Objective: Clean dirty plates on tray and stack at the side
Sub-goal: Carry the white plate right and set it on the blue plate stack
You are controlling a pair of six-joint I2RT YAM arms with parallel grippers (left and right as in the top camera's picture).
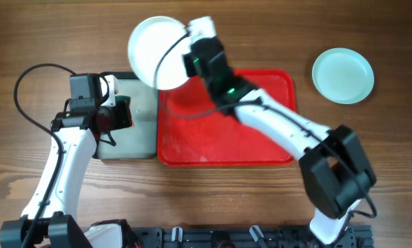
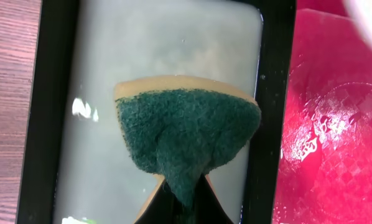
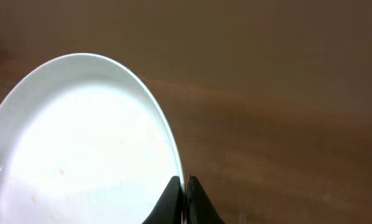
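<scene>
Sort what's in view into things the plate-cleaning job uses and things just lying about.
In the job:
white plate, gripped at its rim by the right end effector
turquoise plate
red tray
green sponge, held by the left end effector
grey tray under it

Lying about:
wooden table
black rail along its near edge

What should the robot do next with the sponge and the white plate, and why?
Probably move the left gripper with its green sponge over to the white plate and start wiping. The right gripper pinches that plate by its rim, a few small orange specks show on it, and the sponge hangs over the grey tray, apart from the plate.
</scene>
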